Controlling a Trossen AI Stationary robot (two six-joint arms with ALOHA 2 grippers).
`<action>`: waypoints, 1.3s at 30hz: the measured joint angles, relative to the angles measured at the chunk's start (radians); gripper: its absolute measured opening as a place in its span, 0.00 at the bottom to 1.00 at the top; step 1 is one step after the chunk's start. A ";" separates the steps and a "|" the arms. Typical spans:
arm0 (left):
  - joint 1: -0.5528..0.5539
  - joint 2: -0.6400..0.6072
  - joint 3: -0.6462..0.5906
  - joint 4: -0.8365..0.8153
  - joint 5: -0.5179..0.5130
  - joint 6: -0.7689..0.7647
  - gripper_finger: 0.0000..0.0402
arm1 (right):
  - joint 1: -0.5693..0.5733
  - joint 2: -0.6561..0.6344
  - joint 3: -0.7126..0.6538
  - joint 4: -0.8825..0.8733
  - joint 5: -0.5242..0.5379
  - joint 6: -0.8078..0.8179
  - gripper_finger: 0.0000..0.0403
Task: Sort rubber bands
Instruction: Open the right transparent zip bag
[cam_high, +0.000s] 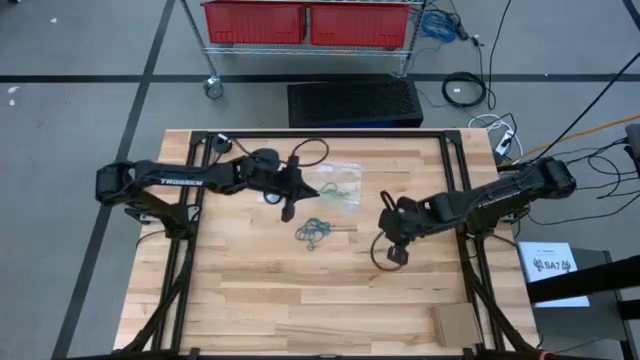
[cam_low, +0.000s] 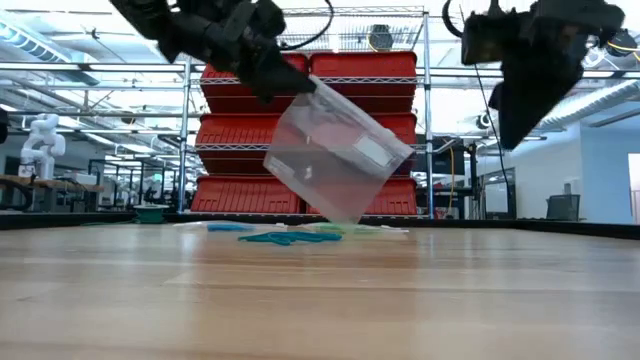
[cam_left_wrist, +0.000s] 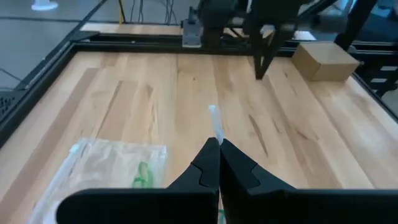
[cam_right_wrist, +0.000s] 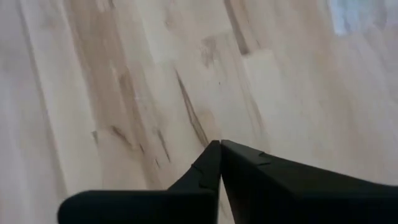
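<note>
Rubber bands (cam_high: 315, 233) lie heaped beside the "TROSSEN"-lettered left gripper (cam_high: 288, 211), pinched on a clear bag (cam_low: 335, 150); right gripper (cam_high: 397, 256) closed, empty.

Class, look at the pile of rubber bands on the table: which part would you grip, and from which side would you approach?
Take an outer loop at the edge of the rubber bands, coming straight down from above. They lie flat and tangled on the table, so a side approach would probably only push them along.

I see teal and green rubber bands (cam_high: 316, 233), clear bag (cam_low: 335, 150), pale streaked wood table (cam_high: 300, 310), red bins (cam_high: 305, 22), black arms.
</note>
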 joint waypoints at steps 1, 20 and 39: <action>-0.004 -0.014 -0.025 0.029 0.000 0.000 0.00 | 0.009 0.000 -0.034 0.082 0.002 0.001 0.00; -0.061 -0.099 -0.148 0.128 -0.030 0.011 0.00 | -0.189 0.024 -0.139 0.711 0.083 -0.179 0.34; -0.061 -0.099 -0.148 0.135 -0.030 0.028 0.00 | -0.298 0.100 -0.139 0.809 -0.131 -0.261 0.03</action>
